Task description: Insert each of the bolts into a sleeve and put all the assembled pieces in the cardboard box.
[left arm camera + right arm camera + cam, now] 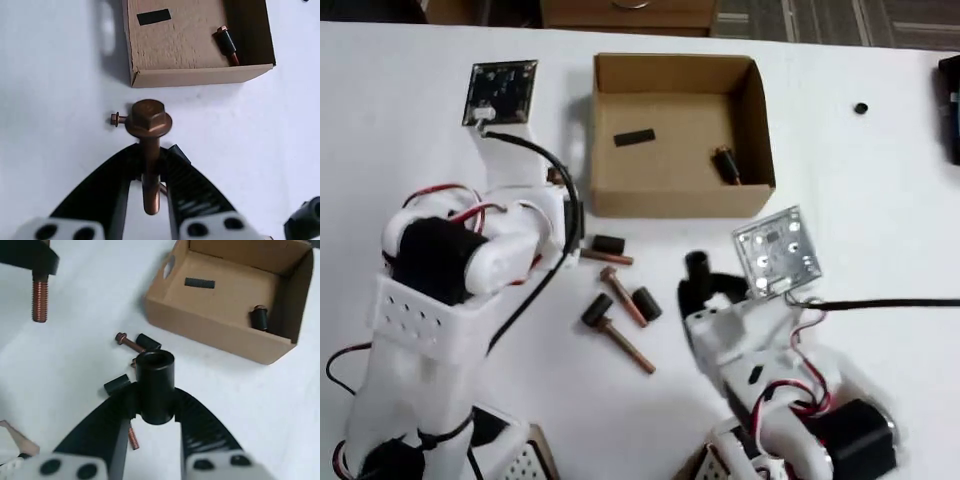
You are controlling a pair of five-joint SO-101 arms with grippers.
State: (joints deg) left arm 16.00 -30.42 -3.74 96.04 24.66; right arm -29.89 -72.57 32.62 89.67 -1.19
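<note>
My left gripper (150, 172) is shut on a copper bolt (148, 120), held head up above the table just left of the cardboard box (200, 76). A black sleeve (156, 382) stands upright in my right gripper (155, 412), which is shut on it, bore open at the top. In the high view that sleeve (697, 264) sits just below the box (620, 195). The held bolt's threaded end (40, 300) hangs off to one side in the right wrist view. One assembled bolt and sleeve (725, 165) lies inside the box.
Loose on the table between the arms lie three bolts (605, 258) (622, 296) (625, 343) and three sleeves (608, 244) (646, 303) (597, 310). A flat black strip (635, 137) lies on the box floor. A small black part (861, 108) sits far right.
</note>
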